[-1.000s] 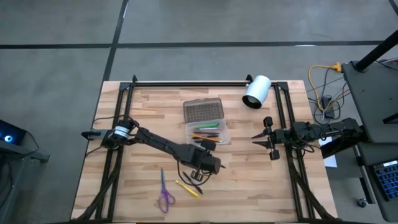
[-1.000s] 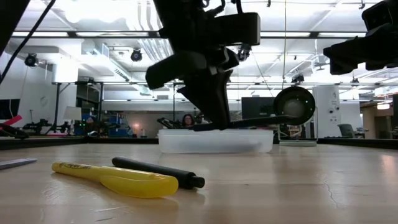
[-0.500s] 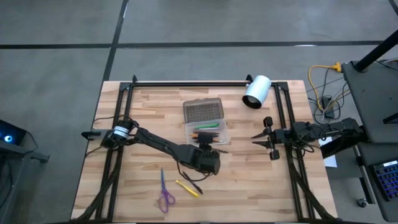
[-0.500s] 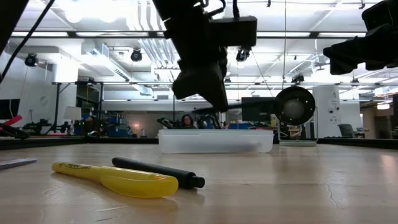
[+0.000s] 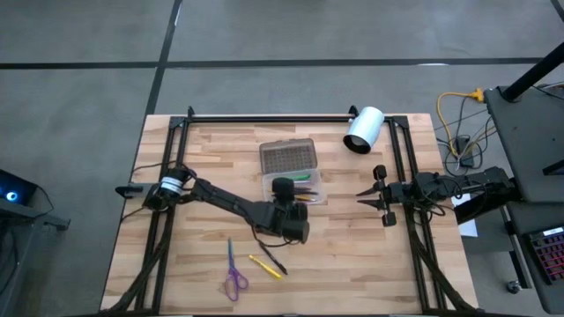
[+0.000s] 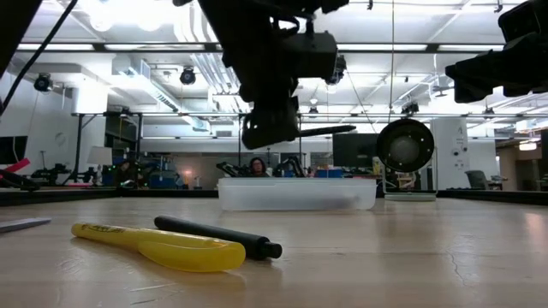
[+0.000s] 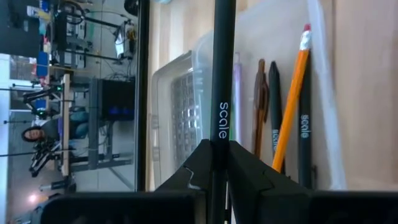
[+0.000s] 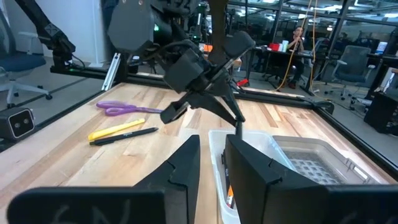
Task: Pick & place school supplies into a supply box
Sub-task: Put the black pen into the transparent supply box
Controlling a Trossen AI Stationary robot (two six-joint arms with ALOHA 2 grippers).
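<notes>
My left gripper hangs over the near end of the supply box and is shut on a black pen. The supply box is a clear tray with a grey textured lid lying open at its far side. Several pens and an orange pencil lie in it. On the table near the front lie purple scissors, a yellow highlighter and another black pen. My right gripper waits at the table's right edge, narrowly open. My left gripper pinches the black pen's barrel, just behind its white print, between the two fingers. The pen sticks out forward past the fingertips, along them. It is lifted clear and lies about level above the box.
A white cylinder lies at the far right corner of the table. Black frame rails run along the left, right and far edges. Bare wood shows at the near right part of the table.
My left gripper, still shut on the black pen, has moved from near the highlighter toward the far edge and up, ending over the box. The pen, low and slanted by the box's rim a second ago, now lies level and higher above it.
</notes>
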